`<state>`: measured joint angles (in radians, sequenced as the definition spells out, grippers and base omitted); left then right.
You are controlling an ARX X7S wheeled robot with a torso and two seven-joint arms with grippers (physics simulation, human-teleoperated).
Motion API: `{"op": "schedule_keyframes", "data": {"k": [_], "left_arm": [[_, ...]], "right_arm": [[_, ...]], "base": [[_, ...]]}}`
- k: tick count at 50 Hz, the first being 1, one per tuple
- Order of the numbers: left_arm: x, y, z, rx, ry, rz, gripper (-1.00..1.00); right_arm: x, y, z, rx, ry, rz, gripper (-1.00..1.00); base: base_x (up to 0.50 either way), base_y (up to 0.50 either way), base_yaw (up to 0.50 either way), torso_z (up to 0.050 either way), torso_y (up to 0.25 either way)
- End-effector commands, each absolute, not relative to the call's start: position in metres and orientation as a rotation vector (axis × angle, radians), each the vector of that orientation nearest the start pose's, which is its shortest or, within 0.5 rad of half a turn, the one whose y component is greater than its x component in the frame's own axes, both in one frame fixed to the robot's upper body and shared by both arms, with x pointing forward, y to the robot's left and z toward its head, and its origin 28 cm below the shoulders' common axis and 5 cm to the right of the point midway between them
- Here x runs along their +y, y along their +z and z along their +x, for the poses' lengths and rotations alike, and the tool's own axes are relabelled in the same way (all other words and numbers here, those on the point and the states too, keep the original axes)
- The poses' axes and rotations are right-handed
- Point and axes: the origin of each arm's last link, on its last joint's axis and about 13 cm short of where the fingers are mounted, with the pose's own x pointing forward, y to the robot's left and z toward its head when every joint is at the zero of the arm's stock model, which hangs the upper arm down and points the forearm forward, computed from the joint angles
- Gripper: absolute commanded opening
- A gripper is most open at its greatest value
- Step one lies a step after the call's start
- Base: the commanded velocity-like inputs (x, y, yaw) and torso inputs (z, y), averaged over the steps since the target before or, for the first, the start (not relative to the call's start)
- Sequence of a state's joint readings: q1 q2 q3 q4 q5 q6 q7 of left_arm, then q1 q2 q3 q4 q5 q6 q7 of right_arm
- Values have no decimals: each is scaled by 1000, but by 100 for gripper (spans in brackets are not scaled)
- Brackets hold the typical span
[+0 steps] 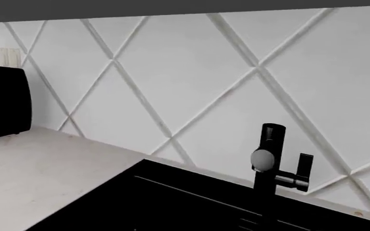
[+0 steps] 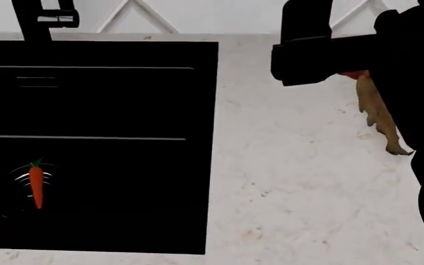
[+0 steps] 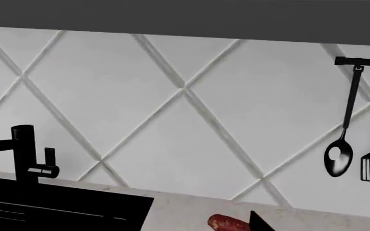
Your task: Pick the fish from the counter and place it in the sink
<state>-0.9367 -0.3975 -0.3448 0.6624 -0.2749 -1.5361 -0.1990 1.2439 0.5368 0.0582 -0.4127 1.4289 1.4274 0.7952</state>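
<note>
Lying at right edge of head view, fish (image 2: 377, 113) on counter (image 2: 293, 182), partly behind right arm | sink (image 2: 94, 110) fills left, carrot (image 2: 36, 185) inside | bare counter between | grippers: can't tell

A slim tan-brown fish with ragged fins (image 2: 377, 113) lies on the white marble-look counter (image 2: 300, 182), its stone flecked with faint beige and grey veins. The large rectangular sink (image 2: 123, 110) is solid black, crossed by thin pale ledge lines, and holds a small orange carrot with a green top (image 2: 36, 185). The faucet (image 1: 269, 163) is black, the wall tiles (image 3: 185, 120) white in a diamond pattern, the sausage (image 3: 227, 223) mottled red.
</note>
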Motion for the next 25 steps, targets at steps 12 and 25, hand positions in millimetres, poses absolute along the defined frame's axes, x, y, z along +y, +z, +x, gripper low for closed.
{"op": "schedule_keyframes", "data": {"k": [12,25], "left_arm": [[318,289,236,-134,443,-50,100],[318,288,238,-134,443,-54,100]], "right_arm": [[-148,342,236,-146,138,-35,100],[-148,340,237,-127,131,-43,100]], "base": [[311,-102,0,0,1],[226,2,0,0,1]]}}
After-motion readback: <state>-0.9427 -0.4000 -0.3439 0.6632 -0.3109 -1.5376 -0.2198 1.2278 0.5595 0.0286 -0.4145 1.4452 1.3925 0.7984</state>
